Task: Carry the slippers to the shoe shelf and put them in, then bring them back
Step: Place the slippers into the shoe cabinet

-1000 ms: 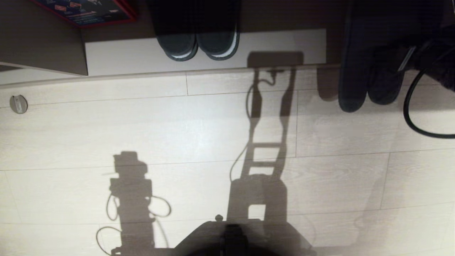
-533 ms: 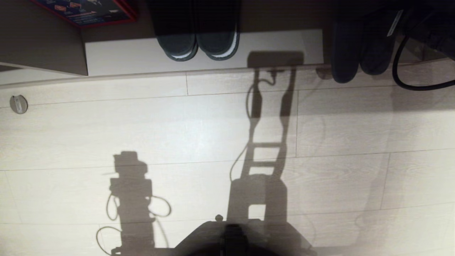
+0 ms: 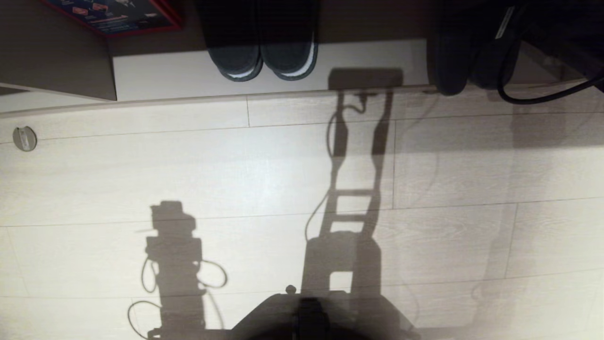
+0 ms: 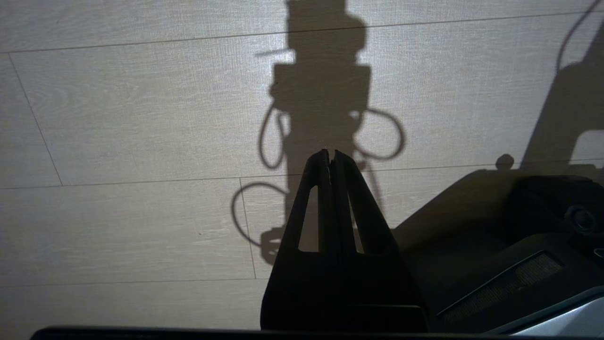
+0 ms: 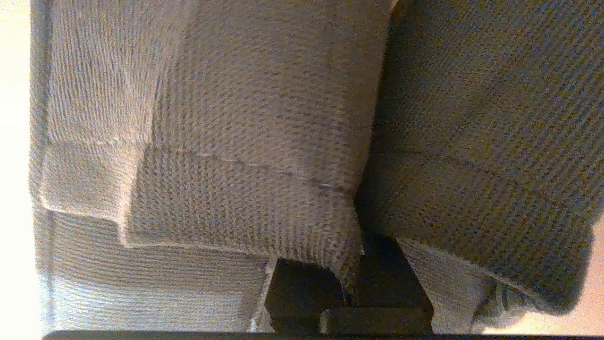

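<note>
The pale plank floor [image 3: 264,174] fills most of the head view, crossed by the robot's own shadows. Along the twelve o'clock edge runs the shoe shelf [image 3: 188,71], its pale base lip lit and its recess dark. A near-black pair with pale rims [image 3: 264,59] stands on that lip at about twelve o'clock, toes toward the robot. At eleven o'clock lies a red-edged printed sheet [image 3: 113,16]; at nine o'clock a small round metal fitting [image 3: 24,138] sits in the floor.

The slippers [image 3: 460,56] hang at one o'clock, dark and side by side, their lower ends at the shelf's front edge, with a black cable [image 3: 538,97] looping beside them. The head view hides how they are held. The right wrist view shows it: the right gripper [image 5: 351,288] is clamped on the inner edges of both knitted slippers [image 5: 255,156], the pair pressed together and filling the picture.

Only the left wrist view shows the left gripper [image 4: 330,158], fingers together on nothing, hanging over bare floor beside the robot's dark base [image 4: 509,236].

Compared with a second ago, the slippers and cable have moved toward twelve o'clock, from over the floor to the shelf's edge; the dark pair has stayed put.
</note>
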You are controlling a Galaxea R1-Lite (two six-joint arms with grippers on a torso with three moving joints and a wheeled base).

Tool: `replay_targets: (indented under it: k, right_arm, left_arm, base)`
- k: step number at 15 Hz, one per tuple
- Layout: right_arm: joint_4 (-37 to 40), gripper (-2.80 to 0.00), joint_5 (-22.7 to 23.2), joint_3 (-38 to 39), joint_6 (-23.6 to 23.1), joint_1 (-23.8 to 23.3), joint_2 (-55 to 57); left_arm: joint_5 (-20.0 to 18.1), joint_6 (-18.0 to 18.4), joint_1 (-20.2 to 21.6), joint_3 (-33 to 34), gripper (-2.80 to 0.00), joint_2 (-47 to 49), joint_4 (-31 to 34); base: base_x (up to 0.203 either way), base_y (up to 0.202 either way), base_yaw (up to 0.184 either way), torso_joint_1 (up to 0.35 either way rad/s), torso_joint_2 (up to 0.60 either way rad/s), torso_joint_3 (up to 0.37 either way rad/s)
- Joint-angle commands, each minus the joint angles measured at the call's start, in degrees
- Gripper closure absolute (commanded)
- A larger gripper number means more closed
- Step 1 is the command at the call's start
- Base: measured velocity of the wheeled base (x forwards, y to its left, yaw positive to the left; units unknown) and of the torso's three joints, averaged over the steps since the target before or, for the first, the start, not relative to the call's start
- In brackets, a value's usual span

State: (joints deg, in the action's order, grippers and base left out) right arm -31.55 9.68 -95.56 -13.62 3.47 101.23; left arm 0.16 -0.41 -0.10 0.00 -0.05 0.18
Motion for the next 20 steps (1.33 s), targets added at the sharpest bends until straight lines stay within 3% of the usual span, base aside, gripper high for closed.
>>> replay_targets:
  k: [1,9,10,20]
  right_arm:
    - [-0.18,0.0,0.17,-0.06,-0.09,0.04,1.15]
    - [-0.36,0.0,0.17,1.58,0.02,0.04,1.34]
    - [-0.44,-2.8,0.21,1.94,-0.05,0.04,1.34]
    - [-0.19,-2.8,0.33,5.04,0.21,-0.05,-2.49]
  left_arm:
    - [0.02,-0.02,0.01,0.0,0.0,0.05,-0.01]
    - [0.02,-0.02,0.01,0.0,0.0,0.05,-0.01]
    - [0.02,-0.02,0.01,0.0,0.0,0.05,-0.01]
    - [0.02,-0.02,0.01,0.0,0.0,0.05,-0.01]
  base:
    - [0.0,0.0,0.0,0.0,0.0,0.0]
    - [0.0,0.0,0.0,0.0,0.0,0.0]
    - [0.0,0.0,0.0,0.0,0.0,0.0]
    - [0.0,0.0,0.0,0.0,0.0,0.0]
